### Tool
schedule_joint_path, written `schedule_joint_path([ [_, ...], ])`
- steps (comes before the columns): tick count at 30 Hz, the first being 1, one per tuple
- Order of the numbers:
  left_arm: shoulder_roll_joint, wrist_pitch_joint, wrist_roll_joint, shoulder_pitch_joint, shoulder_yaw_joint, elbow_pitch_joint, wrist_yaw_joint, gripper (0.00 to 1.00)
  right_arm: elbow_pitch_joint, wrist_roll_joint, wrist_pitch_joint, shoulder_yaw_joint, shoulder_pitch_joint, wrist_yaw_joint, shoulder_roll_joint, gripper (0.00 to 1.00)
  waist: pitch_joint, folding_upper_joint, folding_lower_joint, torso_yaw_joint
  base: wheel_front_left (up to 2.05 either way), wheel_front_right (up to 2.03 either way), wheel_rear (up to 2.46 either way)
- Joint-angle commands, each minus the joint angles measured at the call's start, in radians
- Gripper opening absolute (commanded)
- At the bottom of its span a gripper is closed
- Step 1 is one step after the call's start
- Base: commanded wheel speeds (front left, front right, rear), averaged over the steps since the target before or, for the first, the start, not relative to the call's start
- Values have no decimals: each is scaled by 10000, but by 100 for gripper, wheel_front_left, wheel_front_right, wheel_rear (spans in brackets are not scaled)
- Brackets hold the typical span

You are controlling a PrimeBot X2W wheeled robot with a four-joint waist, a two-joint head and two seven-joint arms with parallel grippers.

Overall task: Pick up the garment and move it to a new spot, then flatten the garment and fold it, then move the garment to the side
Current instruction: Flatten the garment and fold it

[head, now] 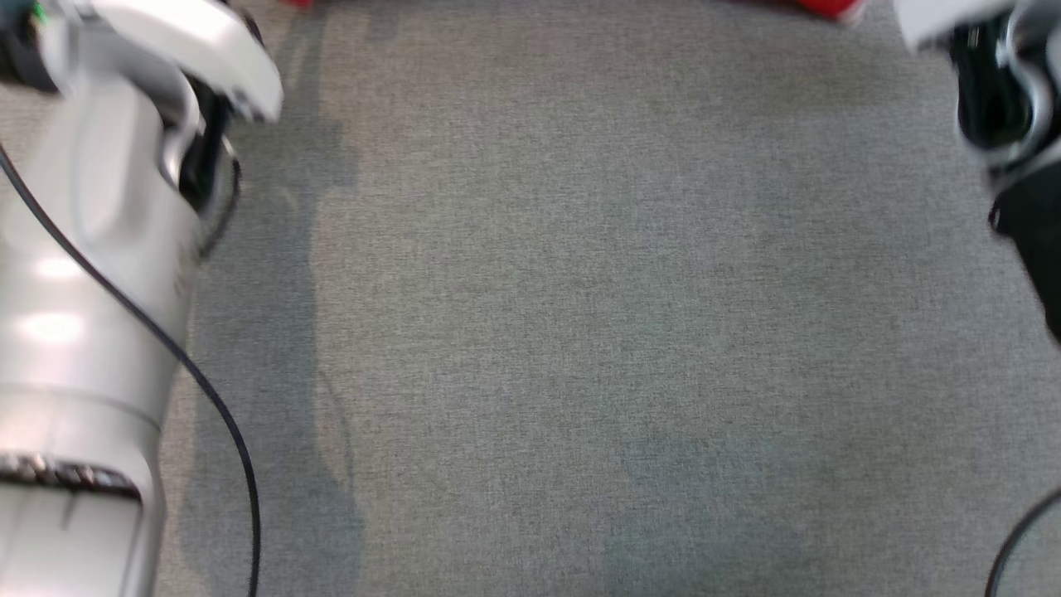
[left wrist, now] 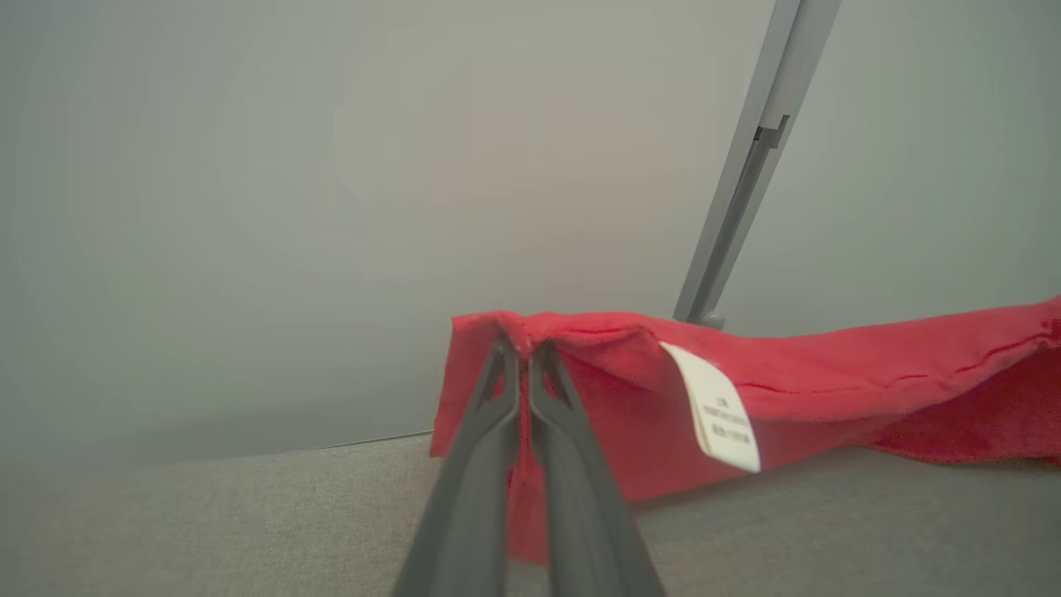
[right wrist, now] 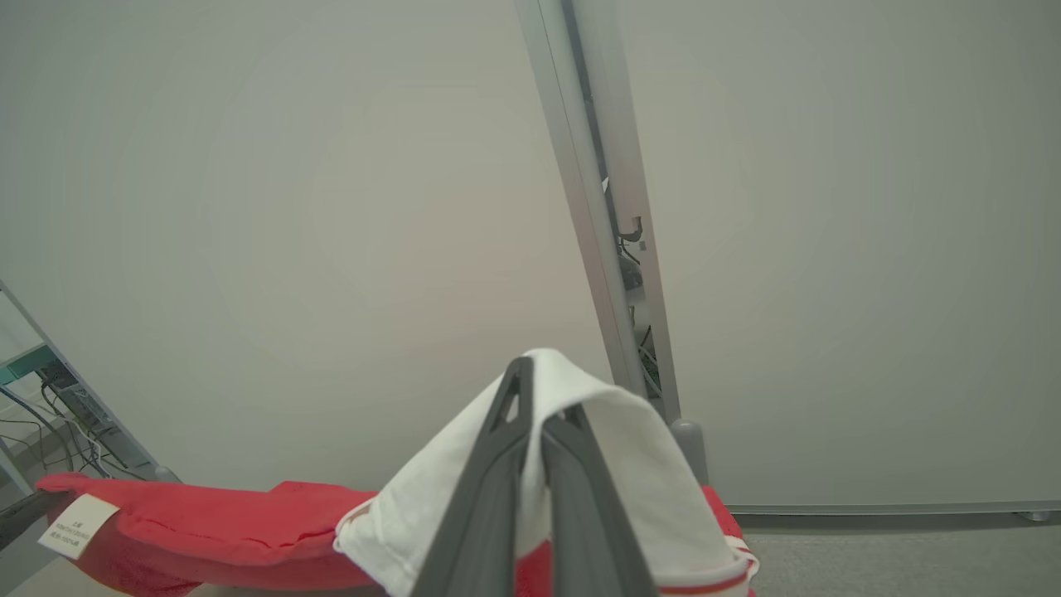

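The garment (left wrist: 829, 390) is red with a white label (left wrist: 719, 410). In the left wrist view my left gripper (left wrist: 524, 352) is shut on its upper edge, and the cloth hangs down to the grey surface. In the right wrist view my right gripper (right wrist: 539, 398) is shut on a white part of the garment (right wrist: 630, 464) with red trim. The red cloth (right wrist: 207, 531) stretches away to the left from there. The head view catches a strip of the red garment (head: 821, 7) at its top edge, with my pale left arm (head: 99, 249) at the left and my right arm (head: 1011, 99) at the upper right.
A grey carpet-like surface (head: 580, 332) spreads before me. A pale wall (left wrist: 331, 207) with a metal post (left wrist: 746, 182) stands just behind the garment. A black cable (head: 207, 398) runs along my left arm. A rack with wires (right wrist: 50, 398) stands at the far left.
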Motion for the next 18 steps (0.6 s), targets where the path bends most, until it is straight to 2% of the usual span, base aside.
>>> schedule_joint_path([
  [1, 42, -63, -43, 268, 1, -152, 3, 0, -192, 88, -71, -111, 356, 1, -133, 0, -60, 0, -1, 62, 0, 0, 0],
  [6, 141, -102, 26, 2585, 439, -2189, 6, 0, -1730, 462, -69, -848, 3029, 2, -358, 0, -415, 0, -1, 143, 0, 0, 0],
  [12, 227, -104, 196, 5663, 1032, -4625, 265, 0, -3460, 510, -49, -1523, 6584, 2, -377, 0, -1111, 0, -1, 98, 0, 0, 0],
  [15, 483, -95, 434, 6925, 820, -5378, 342, 0, -4277, 510, -49, -1920, 8267, 2, -419, 0, -1502, 0, -1, 64, 0, 0, 0],
  [18, 756, 358, 485, 8091, 666, -6064, 447, 0, -4918, 426, -51, -2198, 9770, 2, -436, 0, -1935, 0, -1, -12, 0, 0, 0],
])
